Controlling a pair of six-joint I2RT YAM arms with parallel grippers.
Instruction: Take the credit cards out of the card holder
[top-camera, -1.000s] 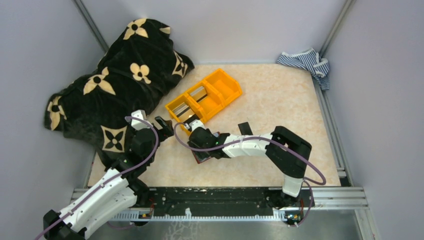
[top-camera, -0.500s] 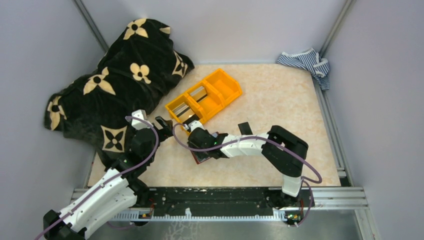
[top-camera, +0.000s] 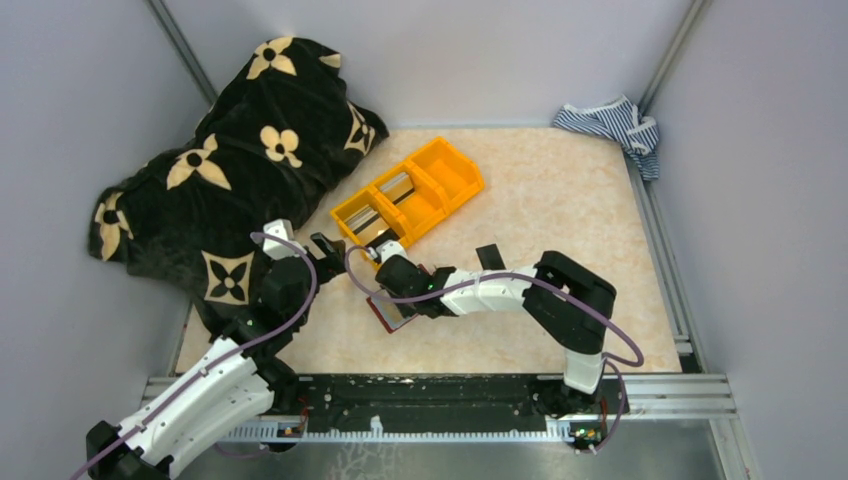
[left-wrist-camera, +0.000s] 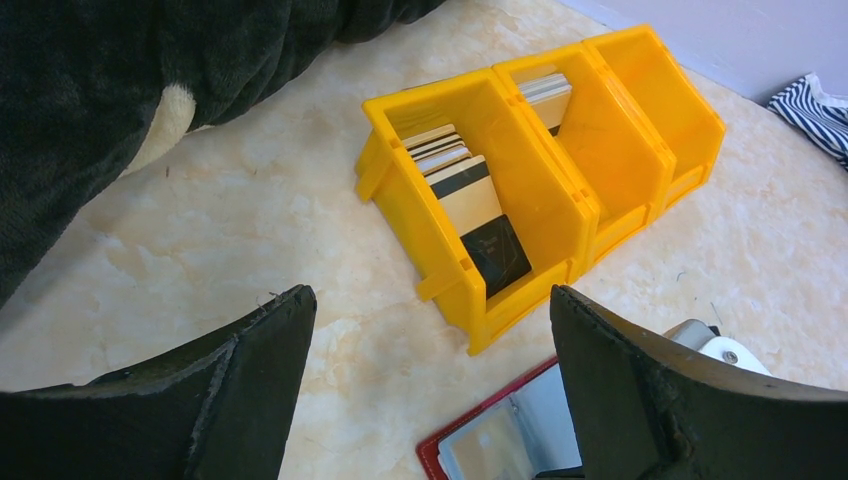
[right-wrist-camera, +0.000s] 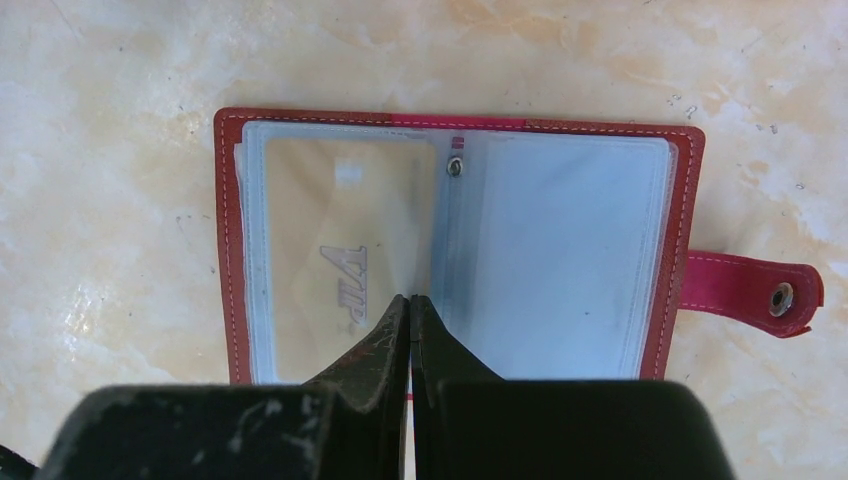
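1. A beige marbled table (top-camera: 560, 210) is shown.
2. An orange bin (left-wrist-camera: 535, 200) is set near its middle.
3. An opened card holder (right-wrist-camera: 560, 240) is laid flat beside the bin.
4. A black blanket (top-camera: 240, 150) is heaped at the left, and a striped cloth (top-camera: 610, 122) is bunched at the far right corner.

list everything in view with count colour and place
card holder: one, dark red with pale blue pockets, open, front middle
card in holder: one, beige, pocket away from the tab
bin: one, orange, three compartments, behind the card holder
cards in bin: several, beige, dark and silver-grey, in two compartments
blanket: one, black with cream flowers, far left
cloth: one, blue-white striped, far right corner
table: one, beige marbled, under everything
left gripper: one, black, open, near the bin
right gripper: one, black, shut, over the holder's fold
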